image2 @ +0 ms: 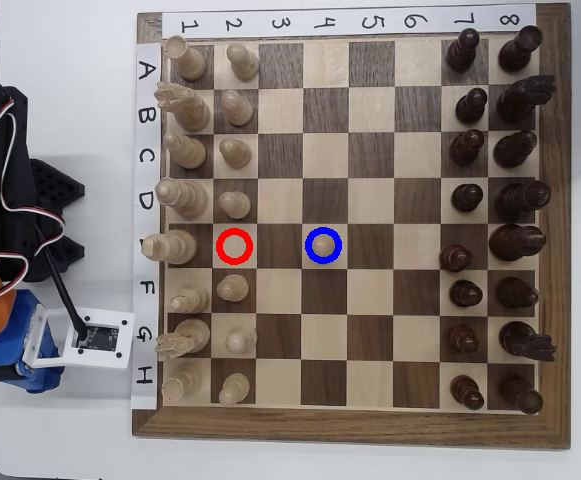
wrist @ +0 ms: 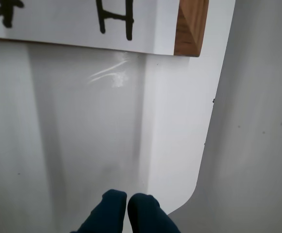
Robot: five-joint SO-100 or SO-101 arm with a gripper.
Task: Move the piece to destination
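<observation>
In the overhead view a cream pawn stands upright inside the blue ring on a light square in row E, column 4. The square with the red ring in column 2 of the same row holds no piece. My arm sits off the board's left edge near rows F to H, and its fingertips are visible beside the white camera mount. In the wrist view my gripper shows two dark blue fingers pressed together, empty, over bare white table. The pawn is out of the wrist view.
Pale pieces fill columns 1 and 2, dark pieces columns 7 and 8. The wrist view shows the board's wooden corner, the paper label with "H" and the white table's rounded edge.
</observation>
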